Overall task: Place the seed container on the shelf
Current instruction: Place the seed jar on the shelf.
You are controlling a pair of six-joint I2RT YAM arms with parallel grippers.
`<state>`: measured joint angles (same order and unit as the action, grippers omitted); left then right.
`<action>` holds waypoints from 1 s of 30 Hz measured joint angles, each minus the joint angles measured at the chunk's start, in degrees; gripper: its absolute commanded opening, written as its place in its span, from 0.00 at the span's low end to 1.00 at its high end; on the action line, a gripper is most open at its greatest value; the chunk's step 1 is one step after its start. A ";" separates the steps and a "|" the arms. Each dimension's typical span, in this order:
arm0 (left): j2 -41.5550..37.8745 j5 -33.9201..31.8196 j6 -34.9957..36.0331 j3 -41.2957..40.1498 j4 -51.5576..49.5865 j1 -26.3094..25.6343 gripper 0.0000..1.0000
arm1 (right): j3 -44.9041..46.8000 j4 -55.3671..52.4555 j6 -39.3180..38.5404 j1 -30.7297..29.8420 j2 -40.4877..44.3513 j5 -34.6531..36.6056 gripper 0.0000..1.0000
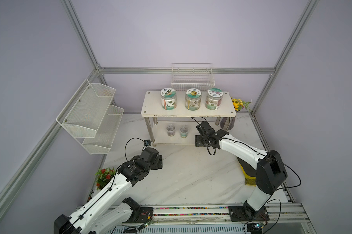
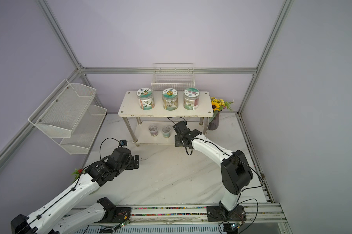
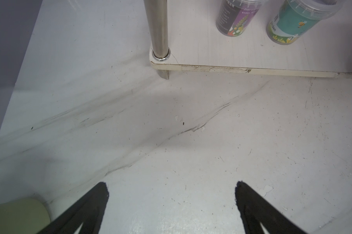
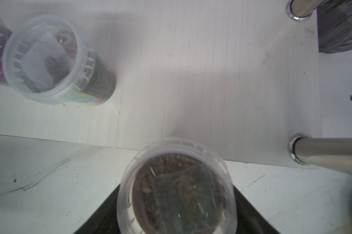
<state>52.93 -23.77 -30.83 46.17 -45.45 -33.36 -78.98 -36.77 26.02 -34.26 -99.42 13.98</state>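
We see the seed container, a clear lidded cup of brown granules, clamped between the jaws of the right gripper, whose dark fingers press in from either side. It sits at the front edge of the lower board of the shelf, its lid overlapping that edge; we cannot tell whether its base rests on anything. Further along that board stand a purple-labelled cup and a teal-labelled cup. Three labelled jars line the top board. The left gripper hangs over the marble tabletop, jaws wide apart, near the shelf's front leg.
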 measured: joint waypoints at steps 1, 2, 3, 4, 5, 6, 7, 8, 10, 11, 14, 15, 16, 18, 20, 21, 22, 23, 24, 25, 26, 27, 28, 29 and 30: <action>0.02 0.00 0.00 0.00 -0.02 0.00 0.99 | -0.22 -0.02 -0.24 0.22 -0.33 -0.20 0.69; 0.07 0.00 0.00 0.00 -0.02 0.00 0.99 | -0.35 0.07 -0.42 0.44 -0.57 -0.42 0.69; 0.11 -0.02 0.02 0.00 -0.02 0.00 0.99 | -0.50 0.07 -0.59 0.66 -0.72 -0.63 0.69; 0.17 -0.02 0.02 0.00 -0.02 0.00 0.99 | -0.63 0.13 -0.74 0.92 -0.81 -0.92 0.69; 0.24 -0.04 0.04 0.00 -0.02 0.00 0.99 | -0.72 0.20 -0.87 1.16 -0.87 -1.07 0.69; 0.28 -0.04 0.04 0.00 -0.04 0.00 0.99 | -0.96 0.17 -1.01 1.40 -1.01 -1.27 0.69; 0.33 -0.04 0.07 0.00 -0.02 0.00 1.00 | -1.22 0.17 -1.11 1.51 -1.16 -1.46 0.70; 0.33 -0.07 0.09 0.00 -0.04 0.00 1.00 | -1.55 0.20 -1.27 1.57 -1.38 -1.57 0.70; 0.33 -0.13 0.15 0.00 -0.04 0.00 1.00 | -2.27 0.35 -1.49 1.77 -1.99 -1.81 0.70; 0.33 -0.20 0.17 0.00 -0.04 0.00 1.00 | -2.60 0.39 -1.62 1.77 -2.34 -1.90 0.70; 0.35 -0.26 0.17 0.00 -0.04 0.00 1.00 | -3.34 0.52 -1.90 1.88 -3.56 -2.19 0.71; 0.33 -0.26 0.17 0.00 -0.04 0.00 1.00 | -3.48 0.59 -1.97 1.99 -3.96 -2.32 0.71; 0.33 -0.28 0.17 0.00 -0.07 0.00 1.00 | -3.52 0.63 -2.01 2.03 -4.24 -2.43 0.71; 0.33 -0.31 0.17 0.00 -0.07 0.04 1.00 | -3.78 0.72 -2.16 2.14 -4.52 -2.60 0.72; 0.33 -0.33 0.17 0.00 -0.09 0.13 1.00 | -4.35 0.74 -2.38 2.34 -4.74 -2.84 0.72; 0.33 -0.35 0.17 0.00 -0.09 0.20 1.00 | -4.63 0.76 -2.54 2.45 -4.87 -2.95 0.73; 0.33 -0.37 0.17 0.00 -0.09 0.24 1.00 | -4.94 0.72 -2.64 2.56 -5.01 -2.97 0.73; 0.33 -0.44 0.17 0.00 -0.09 0.26 1.00 | -5.16 0.74 -2.75 2.64 -5.14 -2.97 0.73; 0.33 -0.46 0.17 0.00 -0.09 0.26 1.00 | -5.33 0.72 -2.80 2.67 -5.29 -2.99 0.73; 0.33 -0.48 0.17 0.00 -0.11 0.26 1.00 | -5.46 0.70 -2.84 2.69 -5.51 -3.04 0.73; 0.33 -0.48 0.17 0.00 -0.11 0.26 1.00 | -5.60 0.68 -2.89 2.69 -5.68 -3.08 0.73; 0.33 -0.48 0.17 0.00 -0.11 0.26 1.00 | -5.88 0.55 -2.95 2.69 -6.03 -3.10 0.73; 0.33 -0.48 0.17 0.00 -0.11 0.26 1.00 | -6.12 0.59 -3.02 2.69 -6.38 -3.08 0.74; 0.33 -0.48 0.17 0.00 -0.11 0.26 1.00 | -6.32 0.63 -3.02 2.71 -6.62 -3.08 0.74; 0.33 -0.48 0.17 0.00 -0.11 0.26 1.00 | -6.49 0.68 -3.08 2.71 -6.84 -3.08 0.75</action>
<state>53.25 -24.25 -30.65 46.17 -45.56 -33.10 -85.47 -36.10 22.94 -31.55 -106.26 10.90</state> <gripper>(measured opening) 0.997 0.743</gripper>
